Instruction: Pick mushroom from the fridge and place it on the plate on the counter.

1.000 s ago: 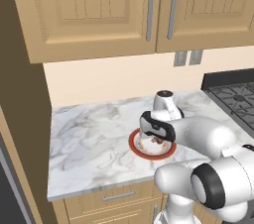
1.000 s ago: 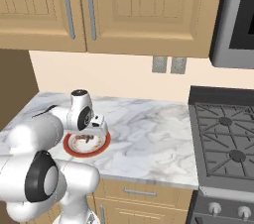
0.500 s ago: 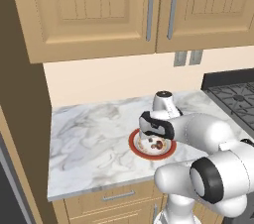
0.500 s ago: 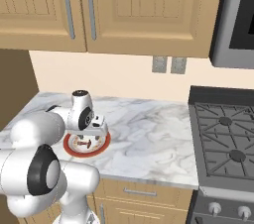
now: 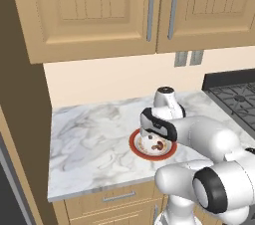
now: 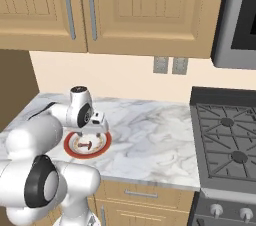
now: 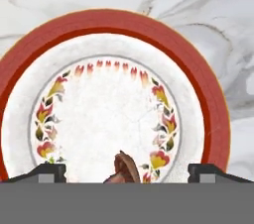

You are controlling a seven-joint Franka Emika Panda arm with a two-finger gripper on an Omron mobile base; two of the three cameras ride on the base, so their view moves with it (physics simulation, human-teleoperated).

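Mushroom [image 7: 122, 169] is down on the plate [image 7: 149, 29], near the bench's [image 5: 94, 139] front edge — job looks as good as done. Pincer [image 7: 127, 173] hangs just above it, tips spread wide apart, gripping nothing. Only pulling away is left. The mushroom's lower half is cut off in the hand view.

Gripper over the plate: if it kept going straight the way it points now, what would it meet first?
The gripper, open, points down at the plate. Most likely it would meet the mushroom lying between its fingertips, or else the plate's white centre; depth is unclear.
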